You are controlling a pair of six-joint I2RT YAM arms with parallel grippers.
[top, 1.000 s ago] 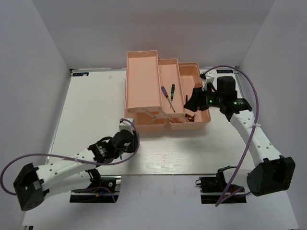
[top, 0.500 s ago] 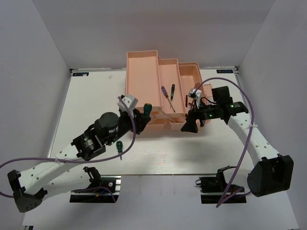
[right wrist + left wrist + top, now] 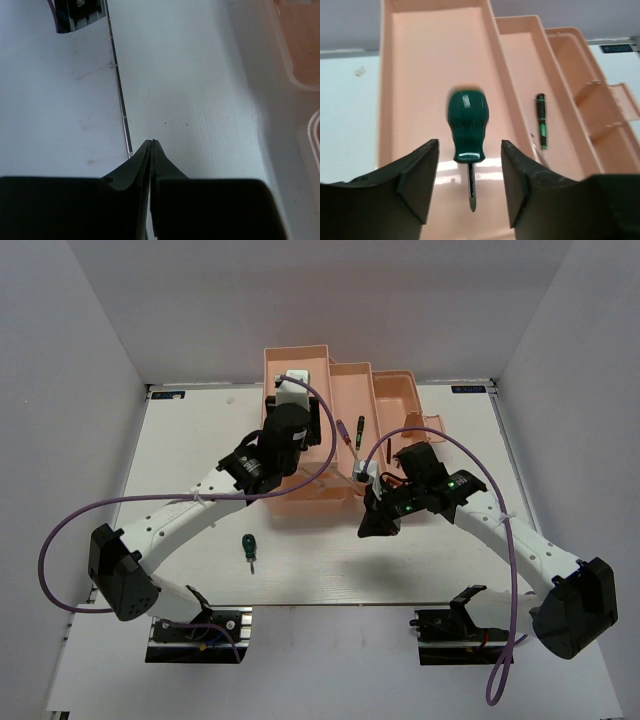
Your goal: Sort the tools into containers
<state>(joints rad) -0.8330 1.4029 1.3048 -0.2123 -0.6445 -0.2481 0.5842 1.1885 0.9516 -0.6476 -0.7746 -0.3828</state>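
Observation:
The salmon-pink toolbox [image 3: 405, 400] stands open at the table's back. My left gripper [image 3: 293, 425] hangs over its left tray [image 3: 420, 60], jaws open. In the left wrist view the gripper [image 3: 469, 145] frames a stubby green-handled screwdriver [image 3: 468, 125], blurred, apart from both fingers, tip toward me. My arm hides it in the top view. A second stubby green screwdriver [image 3: 246, 545] lies on the table. Two slim screwdrivers [image 3: 352, 430] lie in the middle tray; the green-handled one also shows in the left wrist view [image 3: 540, 127]. My right gripper [image 3: 368, 528] [image 3: 151, 142] is shut and empty.
The right gripper hovers over the white table just in front of the toolbox. A table seam [image 3: 120, 100] runs below it and a mount bracket [image 3: 80, 12] shows beyond. The toolbox's right compartments [image 3: 600, 105] have dividers. Hex keys show there.
My left arm swung from the table front up over the left tray with the stubby screwdriver and opened. My right arm drew back from the right compartment to the table in front of the toolbox.

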